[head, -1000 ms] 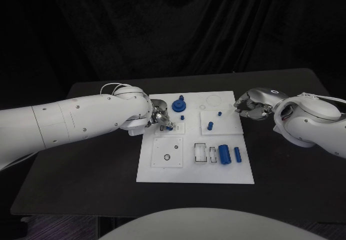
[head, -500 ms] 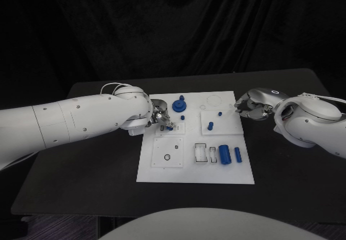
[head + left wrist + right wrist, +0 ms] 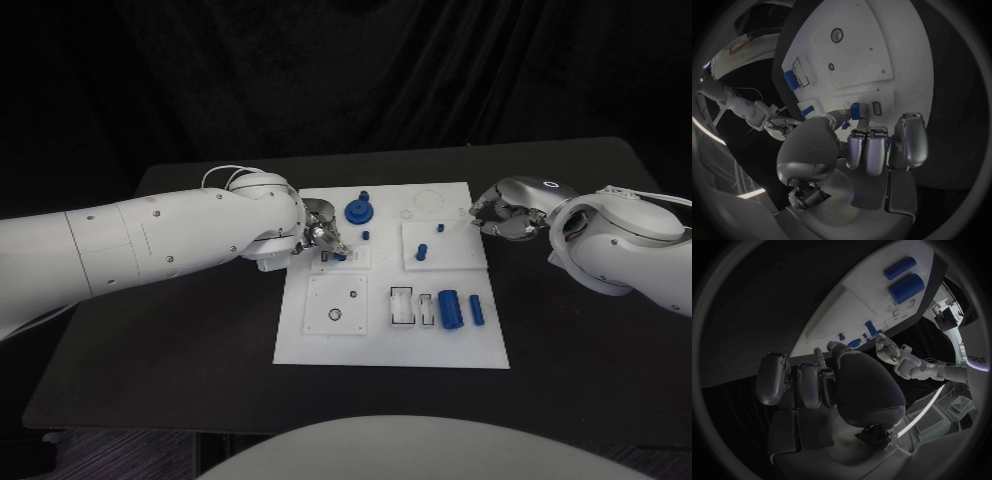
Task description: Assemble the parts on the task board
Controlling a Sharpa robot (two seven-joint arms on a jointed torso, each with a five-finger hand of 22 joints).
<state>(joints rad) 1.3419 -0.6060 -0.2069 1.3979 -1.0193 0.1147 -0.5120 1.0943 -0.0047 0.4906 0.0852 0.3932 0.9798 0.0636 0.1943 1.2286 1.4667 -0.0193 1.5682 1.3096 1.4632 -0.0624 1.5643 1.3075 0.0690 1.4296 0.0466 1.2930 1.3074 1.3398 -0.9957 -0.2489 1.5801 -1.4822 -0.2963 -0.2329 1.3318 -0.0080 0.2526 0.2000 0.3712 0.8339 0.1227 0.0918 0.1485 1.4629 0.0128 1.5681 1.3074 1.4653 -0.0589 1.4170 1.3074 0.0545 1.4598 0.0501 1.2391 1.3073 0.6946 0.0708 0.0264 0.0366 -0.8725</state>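
Observation:
The white task board (image 3: 335, 345) lies mid-table. My left hand (image 3: 319, 240) hovers over the board's upper left section and pinches a small blue part (image 3: 856, 111) between thumb and fingertips, just above a slot there. My right hand (image 3: 500, 217) sits at the board's right edge with its fingers (image 3: 798, 382) curled in and nothing seen in them. A round blue gear (image 3: 356, 210) stands at the board's far side, with a small peg (image 3: 365, 235) beside it. A blue upright piece (image 3: 420, 252) and a smaller stub (image 3: 440, 227) stand on the right section.
A thick blue cylinder (image 3: 449, 307) and a thin blue bar (image 3: 475, 309) lie on the board's near right, beside rectangular slots (image 3: 400, 305). The near left plate has round holes (image 3: 336, 314). Black table (image 3: 173, 360) surrounds the board on all sides.

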